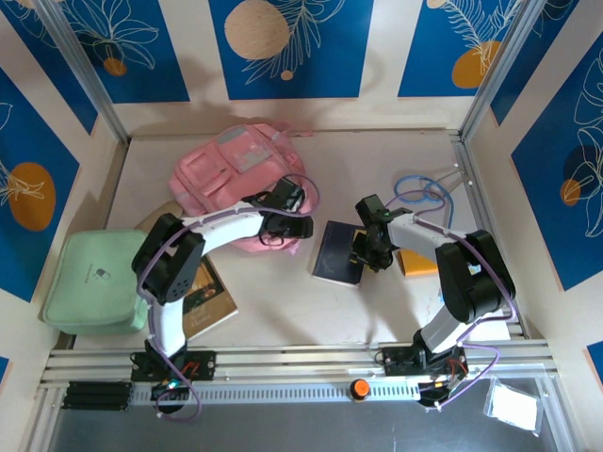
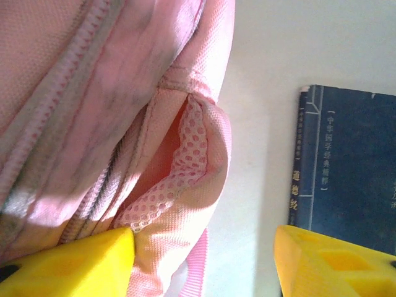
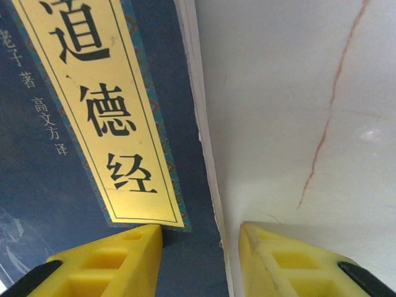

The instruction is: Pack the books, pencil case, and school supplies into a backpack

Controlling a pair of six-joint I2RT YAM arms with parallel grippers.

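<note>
- Along the near rail, an orange button (image 1: 359, 387), with a clear plastic bag (image 1: 515, 407) off to the right.
- On the white table (image 1: 283, 315) by the left arm's base, a brown book (image 1: 212, 301), flat and partly covered by that arm. To its left, a mint-green pouch (image 1: 94, 281).
- Mid-table, a navy book (image 1: 335, 252) lying flat with its yellow title label up.
- Right gripper (image 3: 201, 247) over the navy book's right edge, fingers apart, one above the cover and one above bare table, gripping nothing.
- Under the right arm, a yellow book (image 1: 417, 264), mostly hidden.
- Left gripper (image 2: 204, 247) spread wide and empty at the near right side of the pink backpack (image 1: 236, 174), beside its mesh side pocket (image 2: 182, 167). Navy book just to the right.
- Between pouch and backpack, a tan item (image 1: 149, 218), largely hidden.
- Far right, a blue cable (image 1: 421, 193).
</note>
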